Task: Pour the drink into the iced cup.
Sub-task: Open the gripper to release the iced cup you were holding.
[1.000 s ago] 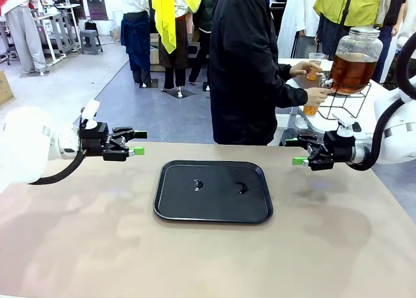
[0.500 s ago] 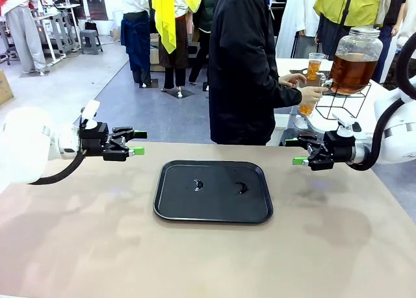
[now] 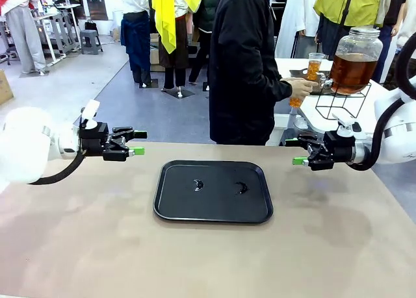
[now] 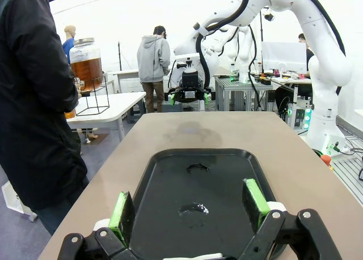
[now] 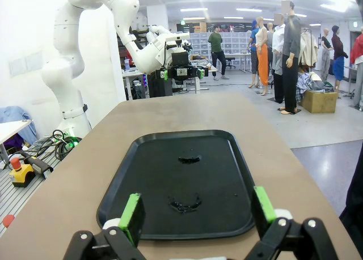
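Drink [image 3: 296,102] is being held in a small cup by the person's hand [image 3: 303,88] beyond the worktop's [image 3: 208,259] far edge, at about 12 o'clock from the right gripper [image 3: 298,151]. Both grippers are being kept wide open, nothing gripped. The left gripper [image 3: 136,143] is being held well apart, at 9 o'clock of the black tray [image 3: 213,210]. The right arm is judged nearer to the drink. An iced cup cannot be made out on the worktop.
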Robot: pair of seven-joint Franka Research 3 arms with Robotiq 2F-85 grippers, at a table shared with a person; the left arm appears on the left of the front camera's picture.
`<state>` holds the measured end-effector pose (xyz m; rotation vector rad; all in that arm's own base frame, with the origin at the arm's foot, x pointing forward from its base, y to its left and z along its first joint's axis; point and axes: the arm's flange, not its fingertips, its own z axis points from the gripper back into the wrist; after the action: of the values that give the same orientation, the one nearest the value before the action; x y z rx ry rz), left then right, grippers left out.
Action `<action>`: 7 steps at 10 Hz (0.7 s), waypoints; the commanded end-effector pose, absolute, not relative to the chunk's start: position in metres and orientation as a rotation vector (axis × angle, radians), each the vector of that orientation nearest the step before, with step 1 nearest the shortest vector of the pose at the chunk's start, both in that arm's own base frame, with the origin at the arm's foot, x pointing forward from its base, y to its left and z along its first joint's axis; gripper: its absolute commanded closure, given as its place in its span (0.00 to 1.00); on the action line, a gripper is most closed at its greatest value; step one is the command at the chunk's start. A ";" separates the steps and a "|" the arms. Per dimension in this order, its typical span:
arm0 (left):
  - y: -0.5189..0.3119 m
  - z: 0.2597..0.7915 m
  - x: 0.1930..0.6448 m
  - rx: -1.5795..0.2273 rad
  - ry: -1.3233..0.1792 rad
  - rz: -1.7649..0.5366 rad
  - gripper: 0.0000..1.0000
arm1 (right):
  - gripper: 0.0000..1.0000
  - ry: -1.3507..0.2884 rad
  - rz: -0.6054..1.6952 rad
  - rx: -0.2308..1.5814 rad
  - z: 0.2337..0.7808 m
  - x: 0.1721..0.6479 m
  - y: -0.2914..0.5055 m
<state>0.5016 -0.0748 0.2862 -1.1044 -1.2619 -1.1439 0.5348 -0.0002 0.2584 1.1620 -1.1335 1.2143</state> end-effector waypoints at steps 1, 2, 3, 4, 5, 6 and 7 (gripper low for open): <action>-0.075 0.287 0.501 -1.100 -1.262 -1.146 0.00 | 0.00 -1.131 1.225 1.168 0.261 0.535 0.001; -0.075 0.287 0.501 -1.100 -1.262 -1.146 0.00 | 0.00 -1.131 1.225 1.168 0.261 0.535 0.001; -0.075 0.287 0.501 -1.100 -1.262 -1.146 0.00 | 0.00 -1.131 1.225 1.168 0.261 0.535 0.001; -0.075 0.287 0.501 -1.100 -1.262 -1.146 0.00 | 0.00 -1.131 1.225 1.168 0.261 0.535 0.001; -0.075 0.287 0.501 -1.100 -1.262 -1.146 0.00 | 0.00 -1.131 1.225 1.168 0.261 0.535 0.001; -0.075 0.287 0.501 -1.100 -1.262 -1.146 0.00 | 0.00 -1.131 1.225 1.168 0.261 0.535 0.001; -0.075 0.287 0.501 -1.100 -1.262 -1.146 0.00 | 0.00 -1.131 1.225 1.168 0.261 0.535 0.001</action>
<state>0.5016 -0.0748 0.2862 -1.1044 -1.2619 -1.1439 0.5348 -0.0002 0.2584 1.1620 -1.1335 1.2143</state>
